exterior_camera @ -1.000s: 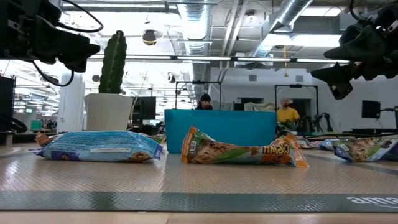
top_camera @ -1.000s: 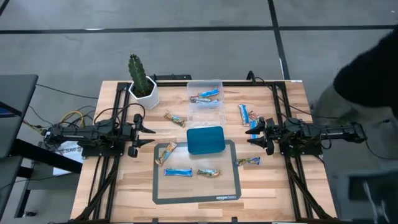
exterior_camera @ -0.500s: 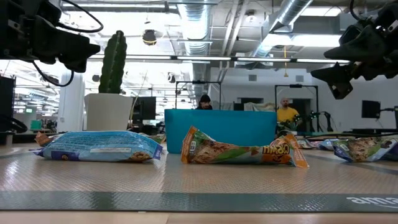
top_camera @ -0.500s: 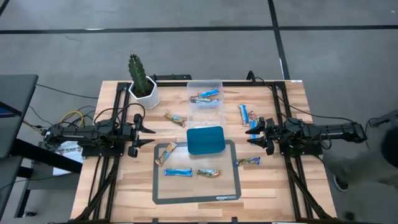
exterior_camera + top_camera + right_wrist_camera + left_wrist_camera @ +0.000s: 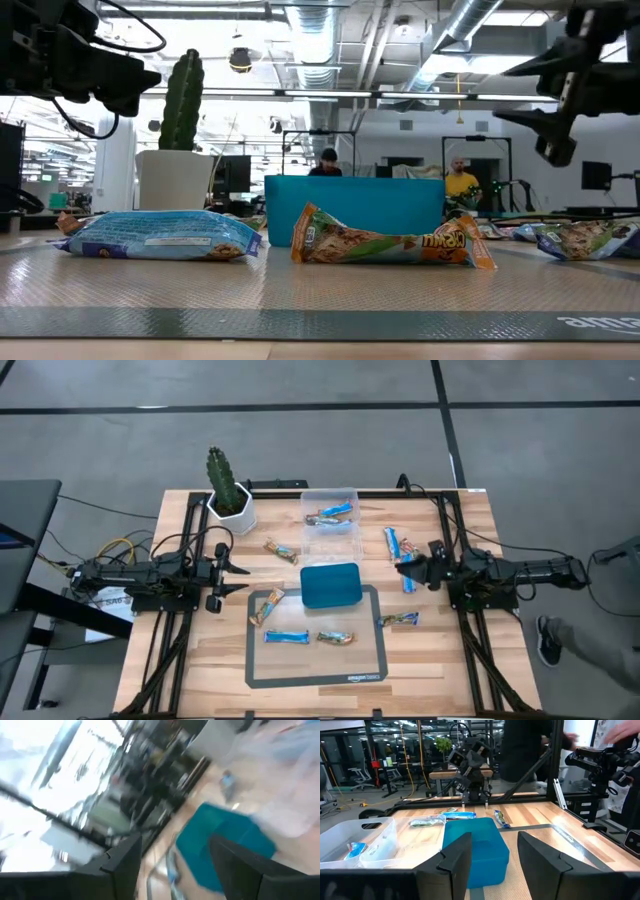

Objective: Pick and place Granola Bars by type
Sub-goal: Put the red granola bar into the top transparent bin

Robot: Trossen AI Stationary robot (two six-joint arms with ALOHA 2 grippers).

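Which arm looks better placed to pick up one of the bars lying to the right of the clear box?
Probably the right. Its hand, open and empty, hovers beside the two blue-and-white bars lying right of the clear box. The left hand, also open, waits across the table, beyond the teal tray.

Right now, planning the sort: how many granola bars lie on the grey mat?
3: one bar at the mat's far left corner, a blue bar and a tan bar near its middle. A fourth bar sits at its right edge, mostly off.
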